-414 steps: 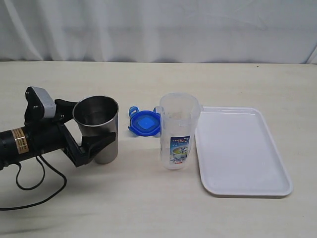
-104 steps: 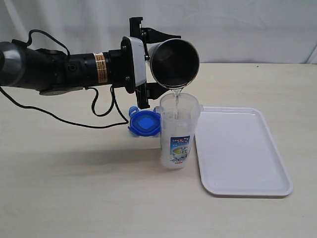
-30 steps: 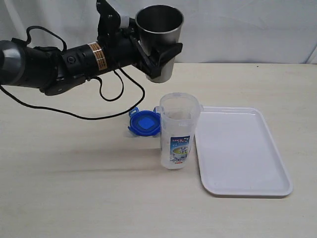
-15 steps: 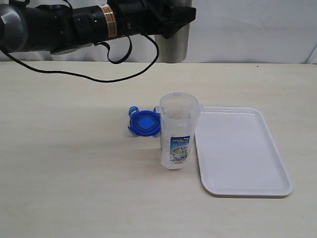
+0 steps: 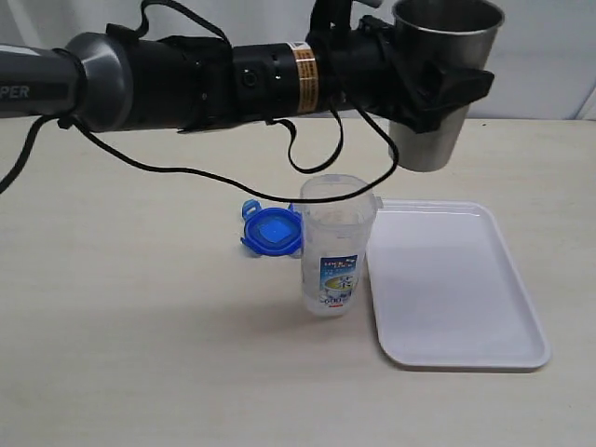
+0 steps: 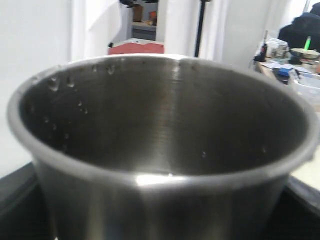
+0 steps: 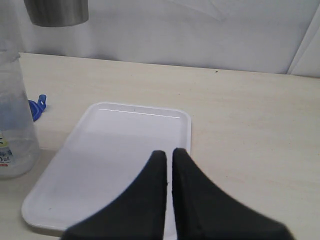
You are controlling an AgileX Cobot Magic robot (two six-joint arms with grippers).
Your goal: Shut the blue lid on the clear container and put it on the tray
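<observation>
Steel cup (image 5: 430,140) held by left tool (image 5: 436,91), blue lid (image 5: 272,230) nine o'clock of clear container (image 5: 333,251), white tray (image 5: 447,279) at three, right tool (image 7: 169,160) narrow, empty.

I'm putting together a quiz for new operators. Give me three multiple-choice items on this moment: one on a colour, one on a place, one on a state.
1. The tray is:
A. white
B. blue
C. black

2. The lid lies:
A. on the tray
B. on the table beside the container
C. snapped onto the container

3. The cup in the left gripper is:
A. upright
B. tipped and pouring
C. standing on the table

Answers:
1 A: the whole tray is plain white.
2 B: the lid lies flat on the table next to the open container.
3 A: the cup's rim faces up, and the cup is held in the air.
</observation>
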